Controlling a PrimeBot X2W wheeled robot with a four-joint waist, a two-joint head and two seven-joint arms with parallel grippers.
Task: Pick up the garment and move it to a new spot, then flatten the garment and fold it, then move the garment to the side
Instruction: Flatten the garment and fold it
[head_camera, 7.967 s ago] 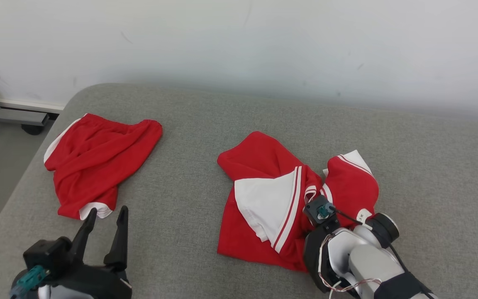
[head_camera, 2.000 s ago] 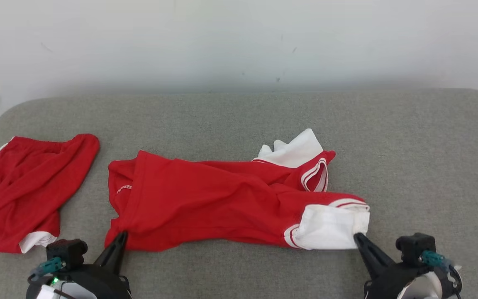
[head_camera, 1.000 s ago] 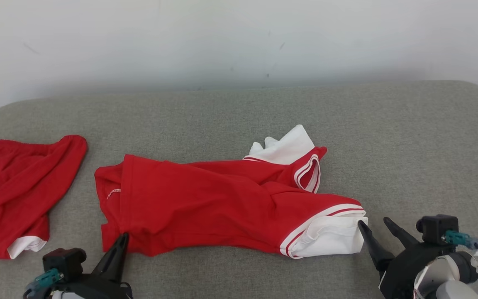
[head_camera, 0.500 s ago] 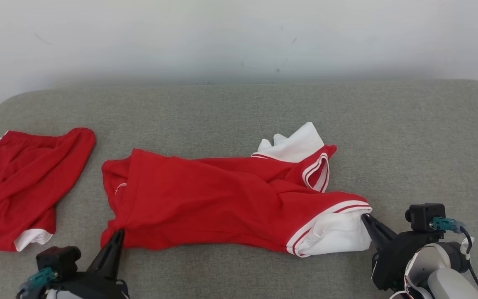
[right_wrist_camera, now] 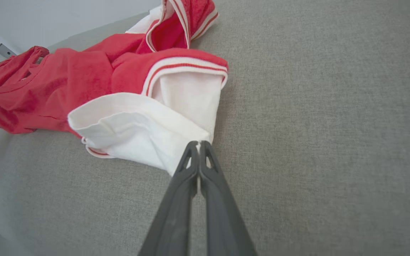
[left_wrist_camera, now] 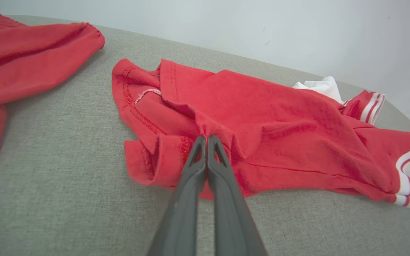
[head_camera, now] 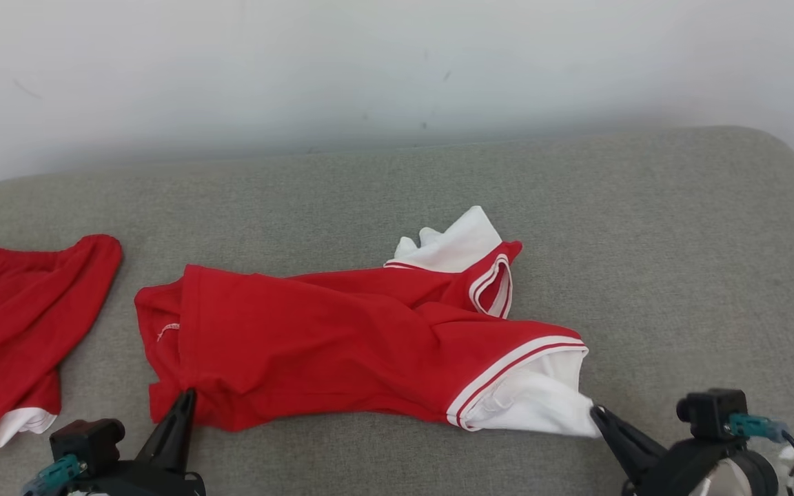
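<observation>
Currently the red T-shirt (head_camera: 328, 337) is laid lengthwise across the middle of the grey cushion (head_camera: 645, 241), strung between both grippers but wrinkled and doubled over. The left gripper (left_wrist_camera: 206, 139) is clamped together on a bunched red hem corner at the shirt's near left end. The right gripper (right_wrist_camera: 198, 145) is pinched tight on a corner of the white sleeve (right_wrist_camera: 162, 117) at the near right end. Flattening is judged under way, not finished: creases run along the body and the far sleeve (head_camera: 486, 282) is crumpled. Folding and the move to the side are judged left to do. Red shorts (head_camera: 18, 324) are seen well apart on the left, cut off by the frame edge. Both gripper bodies are cropped at the bottom of the head view. Front or back of the shirt cannot be told, and the number of layers caught in each pinch is hidden.
</observation>
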